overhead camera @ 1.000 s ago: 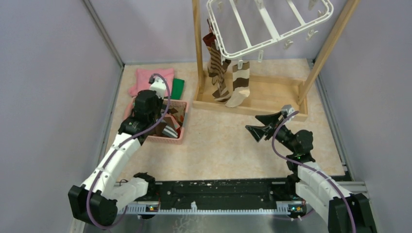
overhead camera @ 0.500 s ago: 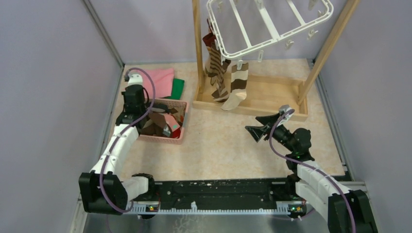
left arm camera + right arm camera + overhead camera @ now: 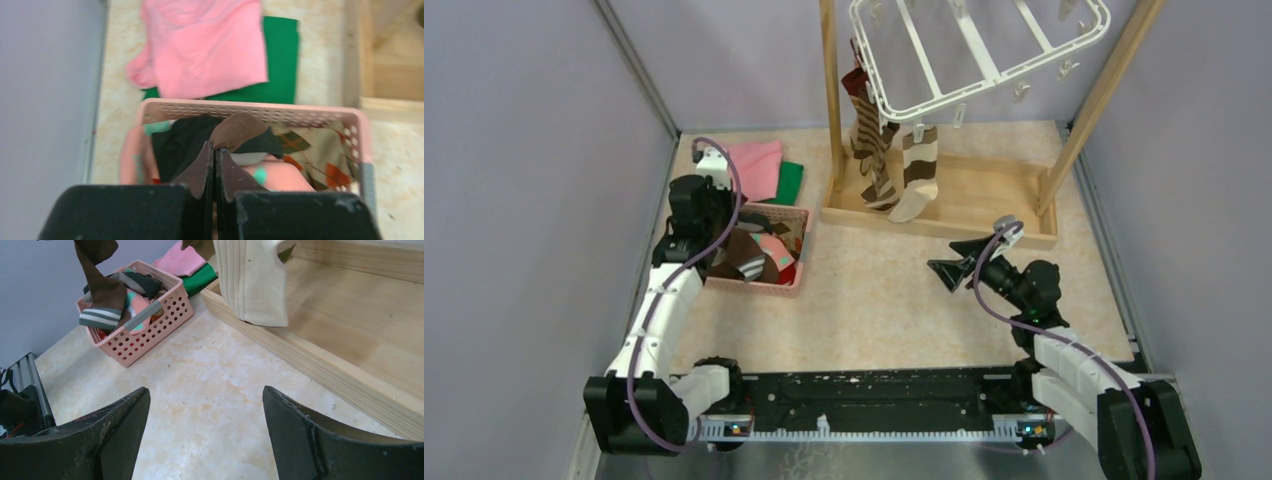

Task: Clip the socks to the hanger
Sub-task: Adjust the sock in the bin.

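Left end effector (image 3: 215, 150) has a dark brown sock (image 3: 742, 257) pinched over the pink basket (image 3: 754, 287)!
Top view: two striped socks (image 3: 917, 172) hang clipped at the near-left corner of the white hanger (image 3: 985, 60); right end effector (image 3: 943, 257) gapes wide, empty, above the bench (image 3: 874, 310). Left wrist: jaws pressed together on brown fabric. Right wrist: that sock dangles, striped cuff lowest, over the basket.

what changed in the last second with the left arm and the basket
The left claw, shut on a dark brown sock, shifted a little toward the left wall, keeping the sock over the pink basket. The right claw stayed open and hardly moved; two socks remain clipped to the hanger.
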Robot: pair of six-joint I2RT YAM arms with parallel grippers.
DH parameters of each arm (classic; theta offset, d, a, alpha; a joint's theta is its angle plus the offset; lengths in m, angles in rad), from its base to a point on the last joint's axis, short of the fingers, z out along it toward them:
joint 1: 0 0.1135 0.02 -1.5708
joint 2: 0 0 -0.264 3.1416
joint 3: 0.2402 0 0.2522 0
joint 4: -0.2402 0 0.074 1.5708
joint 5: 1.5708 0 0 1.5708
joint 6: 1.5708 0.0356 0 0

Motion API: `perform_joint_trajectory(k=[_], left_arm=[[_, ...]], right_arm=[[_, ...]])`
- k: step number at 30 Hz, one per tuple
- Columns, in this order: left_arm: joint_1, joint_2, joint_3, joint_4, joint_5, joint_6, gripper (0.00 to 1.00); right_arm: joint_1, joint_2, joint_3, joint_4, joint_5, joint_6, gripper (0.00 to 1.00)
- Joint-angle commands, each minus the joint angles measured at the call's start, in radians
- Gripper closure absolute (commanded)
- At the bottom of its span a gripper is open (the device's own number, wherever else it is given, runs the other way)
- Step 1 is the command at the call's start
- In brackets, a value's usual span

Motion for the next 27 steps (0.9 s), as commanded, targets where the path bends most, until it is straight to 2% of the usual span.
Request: perform_joint_trajectory(k=[1, 8, 17, 19, 22, 26, 27], left_arm=[[0.001, 0.016, 0.053, -0.085, 0.282, 0.05, 1.0], [-0.003, 0.129, 0.064, -0.241, 0.504, 0.063, 1.0], [-0.041, 0.267, 0.051, -0.3, 0.343, 0.045, 0.98], [-0.046, 0.309, 0.061, -0.313, 0.345, 0.034, 0.81], [-0.047, 0.365, 0.122, -0.381, 0.373, 0.021, 0.69], [-0.047, 0.272, 0.16, -0.366, 0.388, 0.015, 0.34], [-0.047, 0.233, 0.163, -0.349, 0.39, 0.02, 0.31]], right_arm=[[0.007, 0.013, 0.051, 0.024, 0.005, -0.017, 0.18], [0.007, 0.018, 0.048, 0.021, 0.006, -0.02, 0.18], [0.007, 0.012, 0.043, 0.02, 0.006, -0.017, 0.18], [0.007, 0.009, 0.043, 0.02, 0.006, -0.017, 0.18], [0.007, 0.005, 0.044, 0.014, 0.006, -0.02, 0.18], [0.007, 0.004, 0.044, 0.01, 0.004, -0.022, 0.18], [0.007, 0.005, 0.043, 0.012, 0.006, -0.023, 0.18]])
